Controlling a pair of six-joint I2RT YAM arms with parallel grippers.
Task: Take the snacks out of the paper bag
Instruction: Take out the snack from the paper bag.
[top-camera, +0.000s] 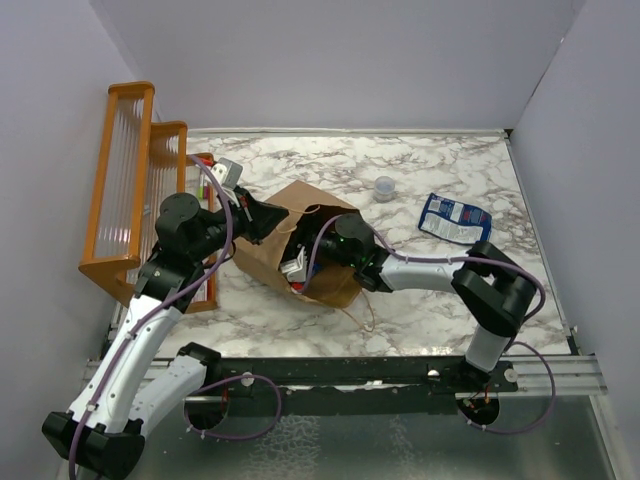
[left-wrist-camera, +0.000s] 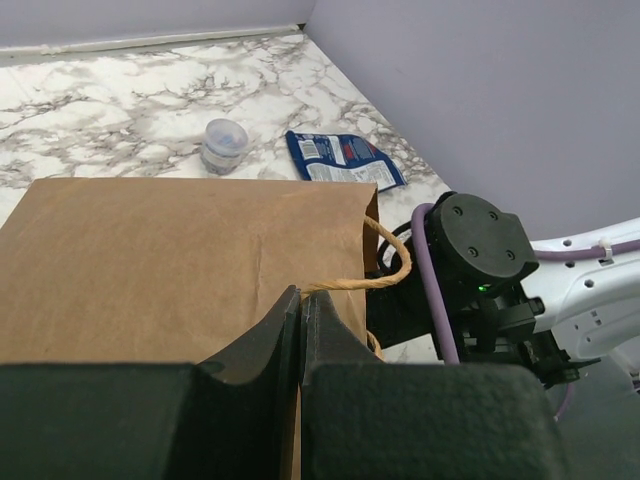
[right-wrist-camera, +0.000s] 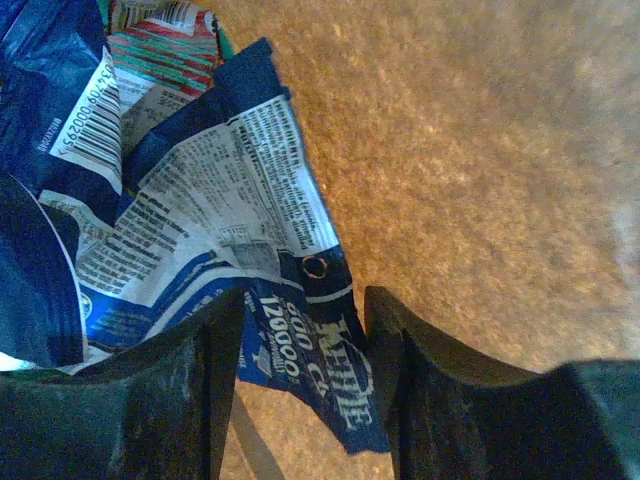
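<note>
Top: one snack packet (top-camera: 453, 217) is out, far right on the marble desk (top-camera: 440, 150) near a cup (top-camera: 384, 188). Paper bag (top-camera: 262, 258) lies mid-desk with the right arm inside. Lilac walls, orange rack (top-camera: 130, 190) left.
Left wrist: left hand (left-wrist-camera: 301, 320) clenched on the bag handle.
Right wrist: right hand (right-wrist-camera: 305, 310) in the bag, jaws apart astride a blue packet (right-wrist-camera: 250, 200), not yet pinched. Red-green packet (right-wrist-camera: 160, 45) behind. At least two left.

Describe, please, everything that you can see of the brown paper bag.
The paper bag looks like creased brown kraft paper, with a thin twisted handle at its mouth. It lies tipped on the marble table, its mouth open toward the right arm. The left gripper is pinched shut on its handle. The right gripper reaches inside, where blue and green-red snack packets lie against the bag's inner wall.
</note>
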